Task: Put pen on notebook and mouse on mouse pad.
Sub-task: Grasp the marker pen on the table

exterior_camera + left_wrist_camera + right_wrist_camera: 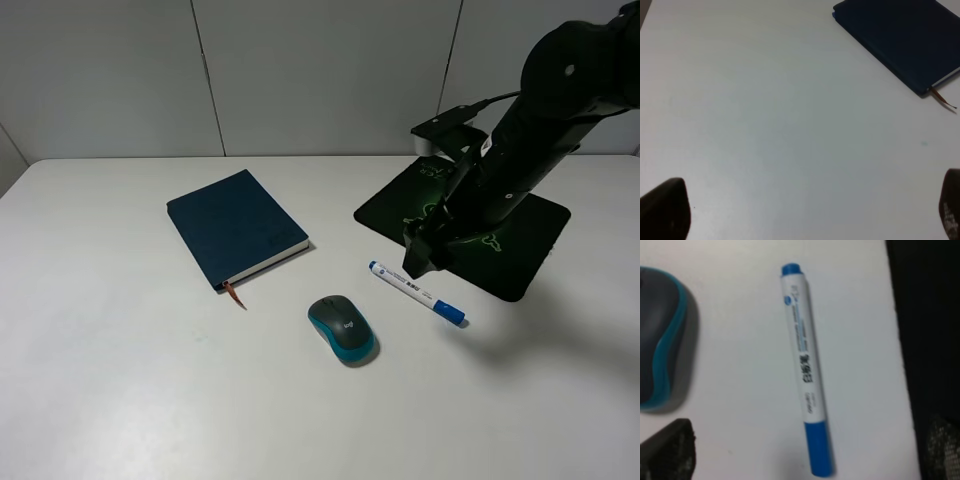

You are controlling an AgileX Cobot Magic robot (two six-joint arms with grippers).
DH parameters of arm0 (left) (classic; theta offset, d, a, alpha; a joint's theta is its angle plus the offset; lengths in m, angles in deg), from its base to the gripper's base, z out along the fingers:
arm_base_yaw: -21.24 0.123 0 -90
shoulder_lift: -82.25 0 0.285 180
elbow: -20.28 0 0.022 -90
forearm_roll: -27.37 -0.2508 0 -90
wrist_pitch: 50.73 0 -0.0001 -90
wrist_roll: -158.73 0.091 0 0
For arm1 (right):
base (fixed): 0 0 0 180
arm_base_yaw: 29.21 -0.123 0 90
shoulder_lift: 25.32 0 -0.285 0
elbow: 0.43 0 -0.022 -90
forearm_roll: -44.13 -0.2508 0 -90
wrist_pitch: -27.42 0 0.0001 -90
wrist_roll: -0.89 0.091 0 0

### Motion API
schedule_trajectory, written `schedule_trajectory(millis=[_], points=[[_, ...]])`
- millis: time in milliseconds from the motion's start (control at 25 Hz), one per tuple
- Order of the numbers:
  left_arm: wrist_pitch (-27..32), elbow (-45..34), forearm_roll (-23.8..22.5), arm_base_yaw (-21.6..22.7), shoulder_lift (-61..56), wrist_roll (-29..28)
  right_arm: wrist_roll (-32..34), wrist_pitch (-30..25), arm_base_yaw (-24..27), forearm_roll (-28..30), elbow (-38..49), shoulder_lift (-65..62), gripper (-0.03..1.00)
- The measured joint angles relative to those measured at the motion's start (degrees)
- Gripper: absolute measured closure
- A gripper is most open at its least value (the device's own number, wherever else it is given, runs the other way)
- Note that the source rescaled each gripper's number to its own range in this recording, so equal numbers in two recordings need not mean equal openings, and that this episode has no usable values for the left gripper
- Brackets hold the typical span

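Observation:
The white pen (415, 292) with its blue cap lies flat on the table, between the mouse (342, 329) and the black mouse pad (530, 250). My right gripper (420, 257) hovers just above the pen's barrel, jaws open. In the right wrist view the pen (805, 365) lies between the spread fingertips (667, 450), with the mouse (657, 360) to one side and the mouse pad (925, 330) to the other. The navy notebook (237, 228) lies closed at centre left. My left gripper (807, 215) is open over bare table, well short of the notebook (900, 40).
Everything rests on a white table (120, 350) with a pale wall behind it. The right arm (540, 120) reaches in from the upper right and covers the middle of the mouse pad. The left arm is outside the exterior high view.

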Motion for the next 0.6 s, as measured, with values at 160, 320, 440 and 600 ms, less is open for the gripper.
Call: schedule_trajectory(millis=[160,320,440,600], points=[[0.0,0.0,0.0,0.0,0.0,0.0,0.0,0.6,-0.2,-0.5,-0.6,3.1,-0.03],[0.0,0.0,0.0,0.0,0.0,0.0,0.0,1.2,-0.2,-0.6,-1.1,5.4,-0.03],[0.0,0.0,0.0,0.0,0.0,0.0,0.0,2.3,-0.2,-0.7,-1.4,7.0,-0.03],[0.0,0.0,0.0,0.0,0.0,0.0,0.0,3.3,-0.2,-0.8,-1.5,8.8,-0.03]])
